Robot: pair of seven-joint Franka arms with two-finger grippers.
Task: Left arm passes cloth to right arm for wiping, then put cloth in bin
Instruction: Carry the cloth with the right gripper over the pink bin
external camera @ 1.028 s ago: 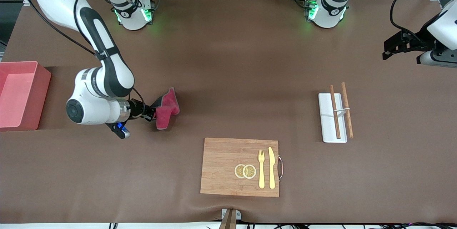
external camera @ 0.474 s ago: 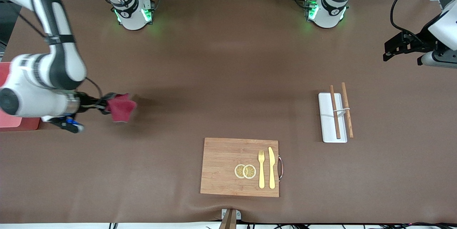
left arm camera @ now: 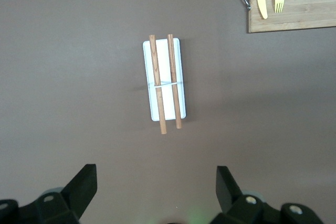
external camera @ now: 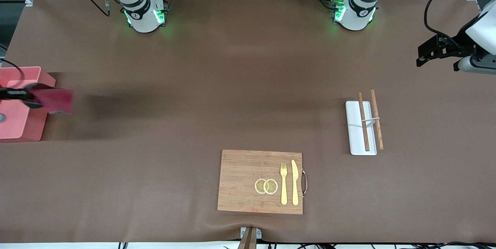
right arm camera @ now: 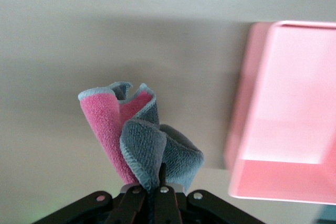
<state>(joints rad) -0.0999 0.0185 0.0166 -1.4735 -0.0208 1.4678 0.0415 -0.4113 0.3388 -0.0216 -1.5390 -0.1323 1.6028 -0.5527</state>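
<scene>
Right gripper point(right arm camera: 152, 188) is carrying the cloth point(external camera: 52, 99) over the bin point(external camera: 19, 125)'s edge.
Clamped on the rag, it should be centring over the bin's hollow before releasing; the left gripper point(left arm camera: 156, 184) is waiting, spread open, over the tabletop point(external camera: 232, 86).

The front camera is looking down from high across the table point(external camera: 248, 86), facing both bases. The left wrist camera is looking straight down on the white tray point(left arm camera: 164, 80), sharing the cutting board point(external camera: 259, 181) with it. The right wrist camera is sitting close on the cloth point(right arm camera: 139, 140), seemingly beside the bin point(right arm camera: 286, 108).
</scene>
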